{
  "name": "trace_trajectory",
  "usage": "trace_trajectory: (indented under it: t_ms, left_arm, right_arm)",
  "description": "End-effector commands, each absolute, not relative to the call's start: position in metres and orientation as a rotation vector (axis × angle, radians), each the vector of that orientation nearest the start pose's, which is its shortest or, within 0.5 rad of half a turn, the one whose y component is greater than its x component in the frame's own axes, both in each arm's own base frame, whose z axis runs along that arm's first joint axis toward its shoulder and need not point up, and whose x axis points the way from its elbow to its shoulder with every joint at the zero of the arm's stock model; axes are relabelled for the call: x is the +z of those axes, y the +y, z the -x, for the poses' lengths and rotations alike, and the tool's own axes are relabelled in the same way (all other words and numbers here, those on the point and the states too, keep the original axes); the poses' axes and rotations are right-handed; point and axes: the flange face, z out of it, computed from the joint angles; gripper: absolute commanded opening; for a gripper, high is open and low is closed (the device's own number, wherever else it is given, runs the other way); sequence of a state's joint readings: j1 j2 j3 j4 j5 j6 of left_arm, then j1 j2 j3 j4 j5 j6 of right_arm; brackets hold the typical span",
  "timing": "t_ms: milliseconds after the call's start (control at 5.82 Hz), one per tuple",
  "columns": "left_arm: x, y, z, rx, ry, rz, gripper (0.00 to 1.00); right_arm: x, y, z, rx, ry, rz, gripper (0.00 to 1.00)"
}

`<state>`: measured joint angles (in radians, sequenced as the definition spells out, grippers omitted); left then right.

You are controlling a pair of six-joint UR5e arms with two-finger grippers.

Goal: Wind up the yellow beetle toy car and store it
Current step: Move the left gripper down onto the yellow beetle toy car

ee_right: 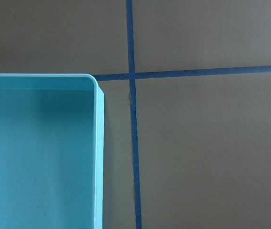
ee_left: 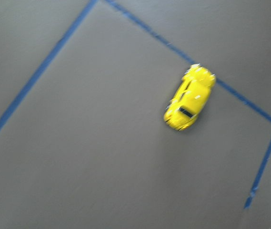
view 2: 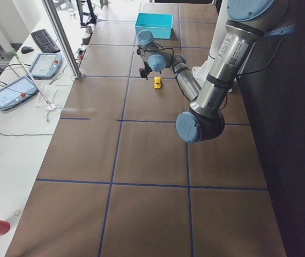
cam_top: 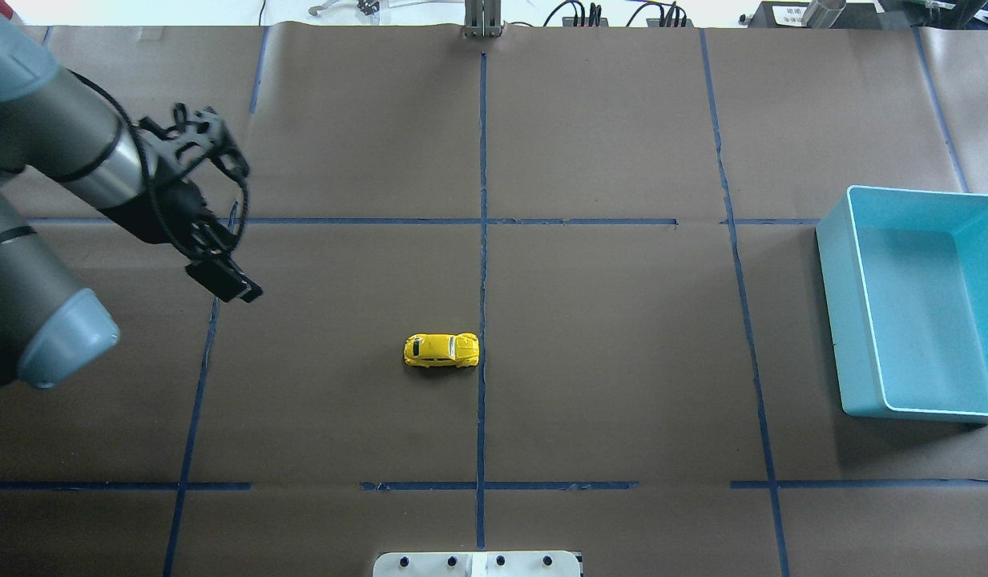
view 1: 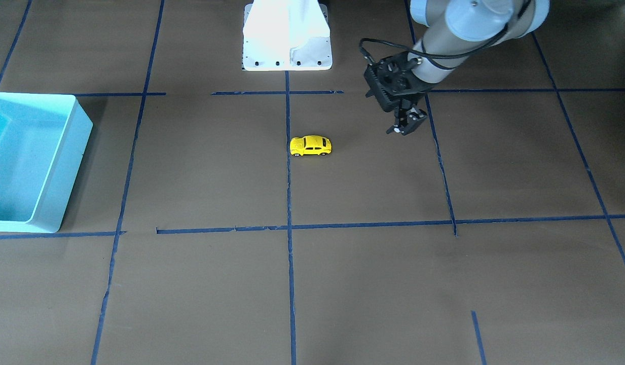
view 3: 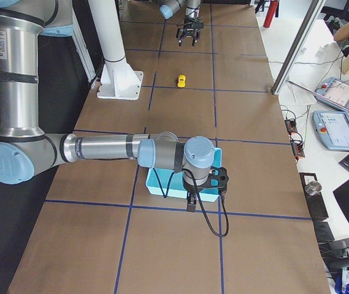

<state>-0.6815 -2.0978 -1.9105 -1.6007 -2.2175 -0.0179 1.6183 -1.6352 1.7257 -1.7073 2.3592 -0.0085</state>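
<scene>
Toy car [cam_top: 441,350]: yellow, on its wheels at mid-worktop [cam_top: 622,361], one end just beside a blue tape line [cam_top: 482,280].
Left gripper [view 1: 406,125]: raised, well left of the car, jaws spread, holding nothing.
Bin [cam_top: 838,320]: light blue, right side.
Right gripper [view 3: 191,204]: at the bin's rim; cannot tell how its jaws stand.

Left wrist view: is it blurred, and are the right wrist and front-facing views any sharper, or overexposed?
Left wrist view: blurred, with the yellow beetle toy car and the blue tape lines smeared and soft-edged. Right wrist view: sharp and evenly lit, the light blue bin showing a crisp rim. Front-facing view: the white robot base is blown out, while the car stays in focus.
</scene>
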Motion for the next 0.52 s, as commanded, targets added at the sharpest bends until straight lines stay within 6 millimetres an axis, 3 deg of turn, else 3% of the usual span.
trace_trajectory:
  t_ms: [0, 344]
  left_arm:
    - [0.114, -0.410, -0.485, 1.144, 0.929, -0.513, 1.00]
    - [0.053, -0.422, -0.523, 1.268, 0.837, -0.424, 1.00]
  right_arm:
    - [0.626, -0.456, -0.084, 0.054, -0.789, 0.020, 1.00]
    - [0.626, -0.456, -0.084, 0.055, -0.789, 0.020, 1.00]
